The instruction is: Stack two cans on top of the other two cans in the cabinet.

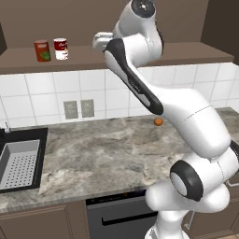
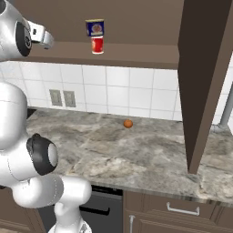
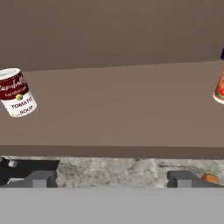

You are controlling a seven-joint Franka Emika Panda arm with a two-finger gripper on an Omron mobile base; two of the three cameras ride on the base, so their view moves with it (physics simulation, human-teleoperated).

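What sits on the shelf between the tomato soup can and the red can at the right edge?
Nothing: in the hand view, bare brown shelf runs from the tomato soup can to the red can.

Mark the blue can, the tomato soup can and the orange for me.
blue can [image 2: 94, 27], right base view, its label.
tomato soup can [image 3: 17, 92], hand view, its side.
orange [image 2: 128, 123], right base view, its middle.

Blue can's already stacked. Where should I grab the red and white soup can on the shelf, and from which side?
Grip the soup can across its round side wall at mid-height, coming in level from the open shelf front. It stands upright, and the dull red can beside it argues against a sideways approach. Gripper is open.
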